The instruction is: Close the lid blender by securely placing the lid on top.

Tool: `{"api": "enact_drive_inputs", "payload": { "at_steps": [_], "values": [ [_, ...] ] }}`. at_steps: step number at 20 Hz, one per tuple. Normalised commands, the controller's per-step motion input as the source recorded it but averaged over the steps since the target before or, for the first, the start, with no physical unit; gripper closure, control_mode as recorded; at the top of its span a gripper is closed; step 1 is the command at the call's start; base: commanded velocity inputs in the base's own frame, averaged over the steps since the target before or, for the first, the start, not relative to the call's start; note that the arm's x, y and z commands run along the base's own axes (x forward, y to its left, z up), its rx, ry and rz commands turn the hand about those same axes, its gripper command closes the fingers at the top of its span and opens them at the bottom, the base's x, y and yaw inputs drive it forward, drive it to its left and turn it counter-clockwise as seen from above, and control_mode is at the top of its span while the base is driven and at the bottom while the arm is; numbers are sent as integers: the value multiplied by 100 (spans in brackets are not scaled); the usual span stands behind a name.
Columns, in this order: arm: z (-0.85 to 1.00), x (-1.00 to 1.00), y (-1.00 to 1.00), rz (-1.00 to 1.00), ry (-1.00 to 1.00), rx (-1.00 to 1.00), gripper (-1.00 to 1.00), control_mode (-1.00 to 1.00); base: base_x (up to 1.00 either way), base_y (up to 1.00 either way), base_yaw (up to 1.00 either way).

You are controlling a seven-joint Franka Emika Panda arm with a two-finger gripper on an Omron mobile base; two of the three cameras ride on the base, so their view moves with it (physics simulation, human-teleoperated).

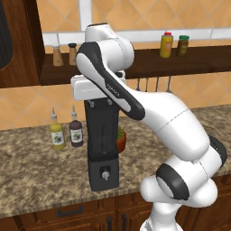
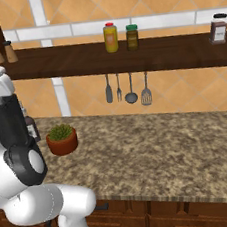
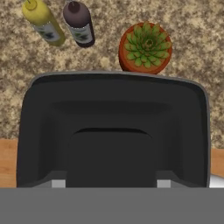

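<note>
Lid (image 3: 113,127) on blender (image 1: 103,135) (hand (image 1: 93,102) directly above).

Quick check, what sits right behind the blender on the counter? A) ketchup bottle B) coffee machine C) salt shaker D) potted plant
D: a small potted plant in a terracotta pot stands on the counter just behind the blender, with two bottles off to its side.

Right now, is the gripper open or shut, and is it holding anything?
Gripper: right above the blender, on the lid; cannot tell if open or shut.
</note>
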Motion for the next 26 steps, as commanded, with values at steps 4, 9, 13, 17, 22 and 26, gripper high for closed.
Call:
{"api": "enact_drive_inputs", "payload": {
  "at_steps": [4,9,13,17,22,26],
  "values": [
    [0,0,0,0,0,0,-100,-100,0,0,0],
    [0,0,0,0,-2,0,-100,-100,0,0,0],
    [0,0,0,0,-6,0,-100,-100,0,0,0],
    [0,0,0,0,-9,0,-100,-100,0,0,0],
    [7,0,0,0,-10,0,-100,-100,0,0,0],
    [10,0,0,0,-10,0,-100,-100,0,0,0]
  ]
}}
